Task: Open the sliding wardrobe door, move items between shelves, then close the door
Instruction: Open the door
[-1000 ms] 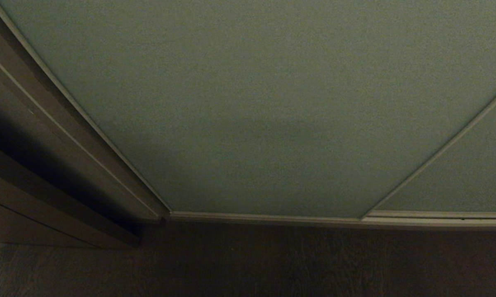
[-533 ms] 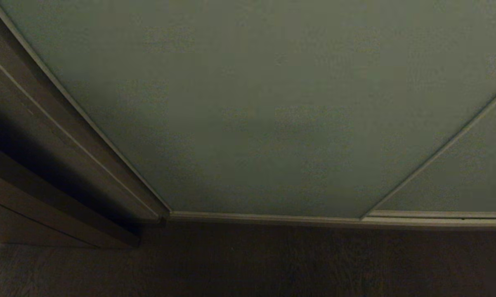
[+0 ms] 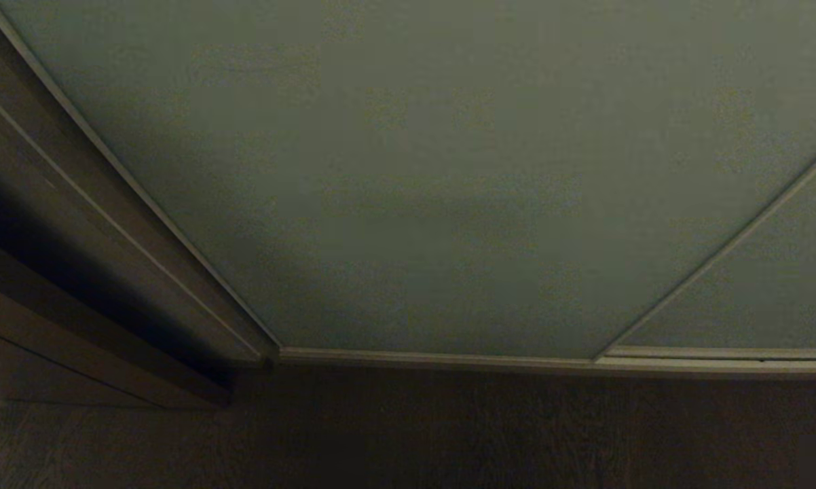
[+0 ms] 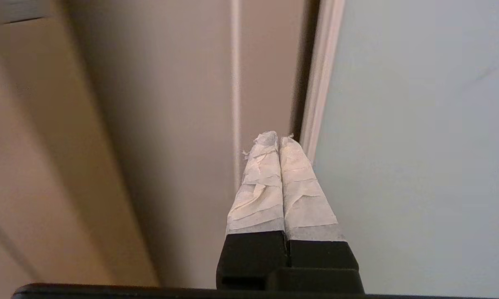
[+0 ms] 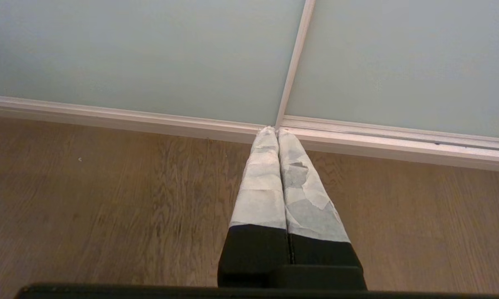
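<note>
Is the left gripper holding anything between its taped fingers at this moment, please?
No, in the left wrist view the left gripper has its taped fingers pressed together with nothing between them, pointing toward the sliding wardrobe door's edge.

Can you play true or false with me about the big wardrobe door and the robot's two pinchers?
1. The sliding wardrobe door is shut, with no toys or shelves showing. True.
2. The left gripper has its fingers spread wide apart. False: its taped fingers are pressed together, holding nothing.
3. The left gripper points at the door's cream edge strip, next to the brown wooden frame. True.
4. The right gripper is holding a plush toy. False: it is shut and empty, pointing toward the bottom rail above the wooden floor.
5. Both arms show in the head view. False: neither appears there.
</note>
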Controlling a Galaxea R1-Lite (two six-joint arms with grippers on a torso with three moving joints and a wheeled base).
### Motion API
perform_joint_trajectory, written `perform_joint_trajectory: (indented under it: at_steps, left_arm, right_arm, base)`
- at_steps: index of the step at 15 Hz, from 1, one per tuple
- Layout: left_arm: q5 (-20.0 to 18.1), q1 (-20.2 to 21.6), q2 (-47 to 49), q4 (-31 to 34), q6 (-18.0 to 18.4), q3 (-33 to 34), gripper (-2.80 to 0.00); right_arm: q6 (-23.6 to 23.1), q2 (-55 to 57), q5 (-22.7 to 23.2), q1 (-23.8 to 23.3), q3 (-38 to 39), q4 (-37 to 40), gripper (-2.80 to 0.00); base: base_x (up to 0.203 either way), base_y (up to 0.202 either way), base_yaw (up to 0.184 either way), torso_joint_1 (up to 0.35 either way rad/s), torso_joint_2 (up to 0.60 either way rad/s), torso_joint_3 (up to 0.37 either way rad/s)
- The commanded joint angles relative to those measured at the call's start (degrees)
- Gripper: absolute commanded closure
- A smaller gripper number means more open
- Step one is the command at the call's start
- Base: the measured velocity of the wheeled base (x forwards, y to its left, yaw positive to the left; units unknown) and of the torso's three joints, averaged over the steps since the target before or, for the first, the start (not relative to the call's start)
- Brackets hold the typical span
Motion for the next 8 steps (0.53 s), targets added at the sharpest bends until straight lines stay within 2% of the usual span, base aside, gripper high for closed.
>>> perform_joint_trajectory:
  at_steps: [1,8]
  left_arm:
    - [-0.09,0.07,3.37,-0.24,-0.01,-2.39,0.0]
    - [-0.32,0.34,10.1,-7.12,-0.06,-6.24,0.0]
  right_arm:
    - [-0.02,0.01,0.02,-0.01,0.01,-0.02,0.0]
    - [-0.02,0.01,0.02,0.0,0.01,-0.02,0.0]
  base:
    - [0.0,0.0,0.0,0.0,0.0,0.0]
    - [0.0,0.0,0.0,0.0,0.0,0.0]
